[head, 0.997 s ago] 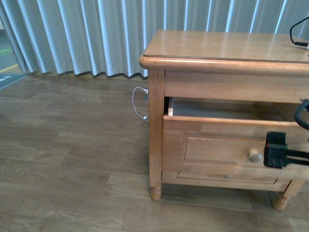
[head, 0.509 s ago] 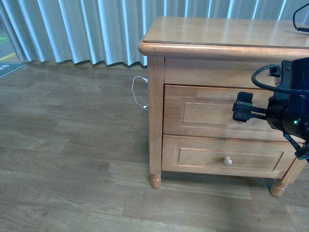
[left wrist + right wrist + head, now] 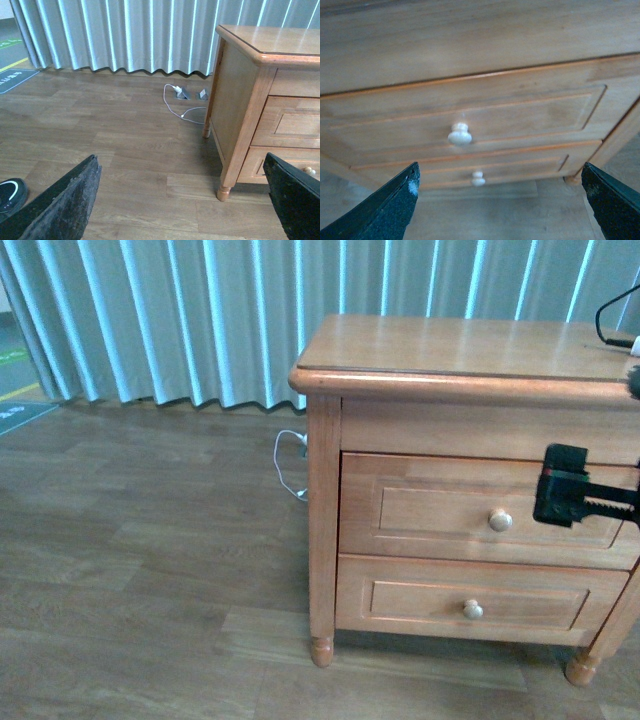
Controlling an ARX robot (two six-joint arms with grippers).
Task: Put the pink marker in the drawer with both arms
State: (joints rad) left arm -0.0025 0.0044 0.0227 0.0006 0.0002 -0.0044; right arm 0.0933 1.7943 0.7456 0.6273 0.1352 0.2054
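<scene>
The drawer [image 3: 430,510] is the upper one of a light-brown nightstand; it is pushed shut, its round pale knob [image 3: 500,520] facing me. My right gripper [image 3: 582,502] hovers just right of that knob, a little in front of the drawer face. In the right wrist view the same drawer [image 3: 520,115] and knob [image 3: 459,135] fill the frame, and the right gripper [image 3: 500,212] is open with nothing between its fingers [image 3: 385,210]. My left gripper [image 3: 180,210] is open over bare floor, left of the nightstand [image 3: 240,100]. The pink marker is out of view.
A lower drawer [image 3: 440,605] with its own knob [image 3: 472,609] is also shut. A black cable [image 3: 612,315] lies on the nightstand top. A white cable [image 3: 175,106] and grey plugs [image 3: 182,93] lie on the floor by the curtain [image 3: 180,310]. A shoe [image 3: 10,192] shows near the left finger.
The upper drawer, open a second ago, is now shut. The right gripper was pressed at its front, then drew back to the right of the knob.
</scene>
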